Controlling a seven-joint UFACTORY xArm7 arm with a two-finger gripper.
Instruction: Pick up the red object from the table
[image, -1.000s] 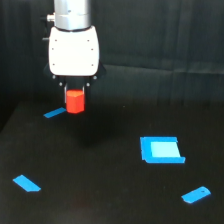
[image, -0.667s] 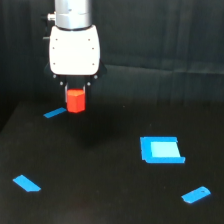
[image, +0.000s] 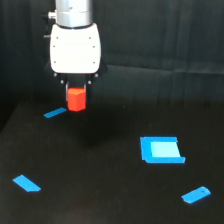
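Gripper (image: 76, 94) clamps the red object (image: 76, 99) above the matte black table (image: 110, 190), dark curtain (image: 165, 35) behind.

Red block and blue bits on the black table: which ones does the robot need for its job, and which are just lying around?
Part of the job:
- red block, gripped in the end effector
- black table

Just lying about:
- blue square piece
- thin blue strip near the block
- blue piece at the exterior view's left
- blue piece at the exterior view's right
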